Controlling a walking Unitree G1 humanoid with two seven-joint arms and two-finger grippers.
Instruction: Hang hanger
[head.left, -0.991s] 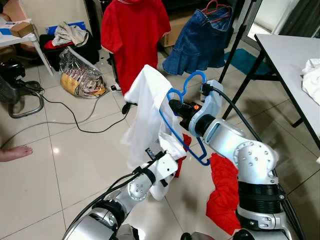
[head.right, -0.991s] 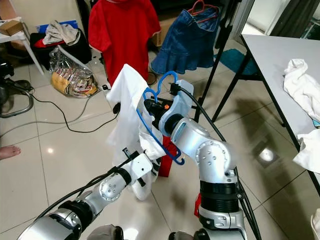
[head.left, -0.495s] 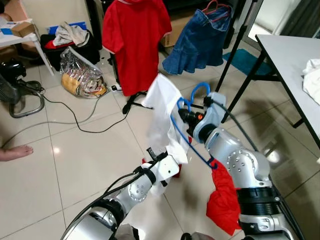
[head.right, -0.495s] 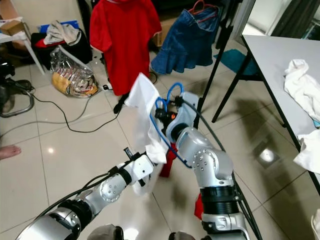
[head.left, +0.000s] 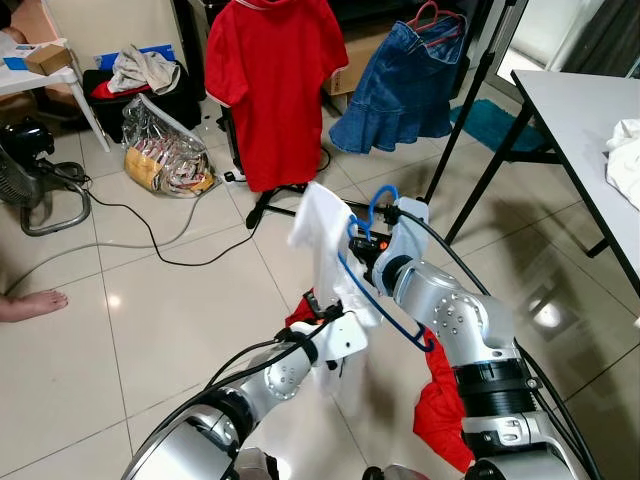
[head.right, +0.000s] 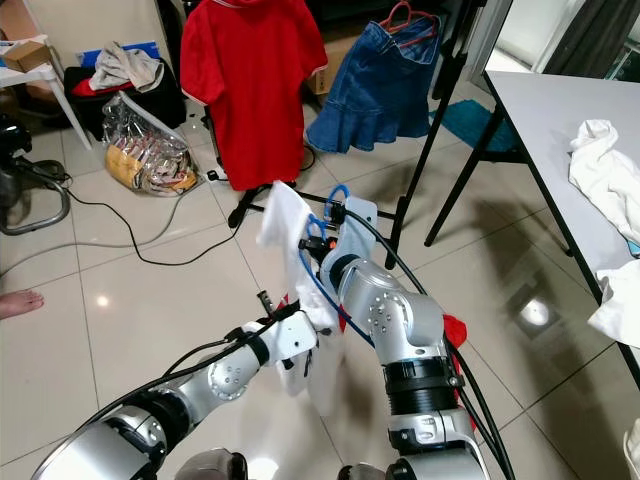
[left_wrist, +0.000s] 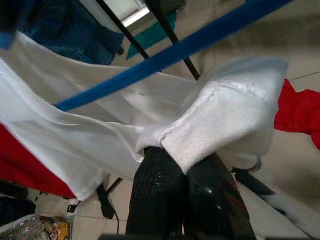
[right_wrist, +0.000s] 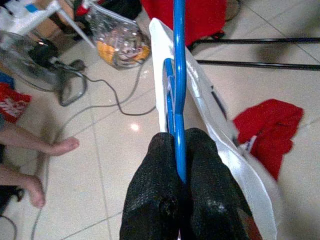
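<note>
Above the tiled floor (head.left: 150, 310), both grippers are holding up a dressed hanger.
Right gripper (right_wrist: 178, 165) is pinching the blue hanger (head.left: 372, 290) between clenched fingers; left gripper (left_wrist: 186, 167) is clamping the hem of the white shirt (head.left: 330, 250) draped over it.

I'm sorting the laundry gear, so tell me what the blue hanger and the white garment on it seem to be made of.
Blue hanger: probably plastic, or plastic-coated wire. It is a thin, smooth rod of even, bright colour, clamped in the right gripper.

White garment: a soft fabric, likely cotton knit. It drapes in folds, looks matte, and shows a stitched hem where the left gripper pinches it.
</note>
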